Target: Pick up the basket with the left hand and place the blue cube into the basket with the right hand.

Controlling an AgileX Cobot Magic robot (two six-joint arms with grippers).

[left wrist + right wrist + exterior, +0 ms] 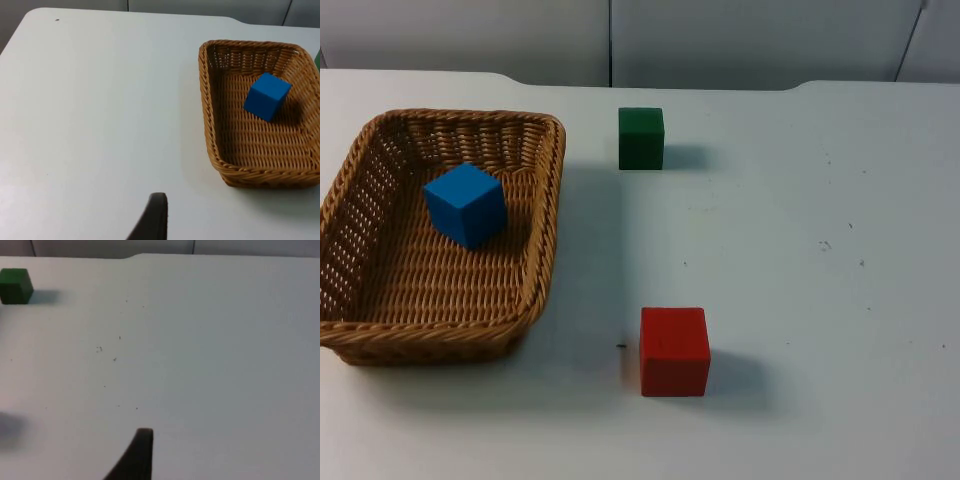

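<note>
**Blue cube sits in the basket, both arms held back**

We find the blue cube point(466, 204) already lying inside the wicker basket point(545, 215), on the woven floor toward the far end, turned a little against the basket's sides. The basket itself rests flat on the white tabletop point(800, 260), nothing gripping its rim, so by our reading the placing is done and the basket set down.

The left pincer point(152, 220) hangs over bare tabletop, well apart from the basket's near wall; we see one black fingertip of it and cannot tell how far it stands open, though it has hold of nothing. The right pincer point(137, 455) likewise hovers over bare tabletop, far from the green cube point(15, 286); again one fingertip, its opening not to be judged, and empty. We take both arms to be waiting clear of the work so that nothing gets knocked.

The green cube and the red cube point(674, 351) stand on the tabletop beside the basket, apart from each other and from it, untouched, as fits a task that concerns neither.
</note>
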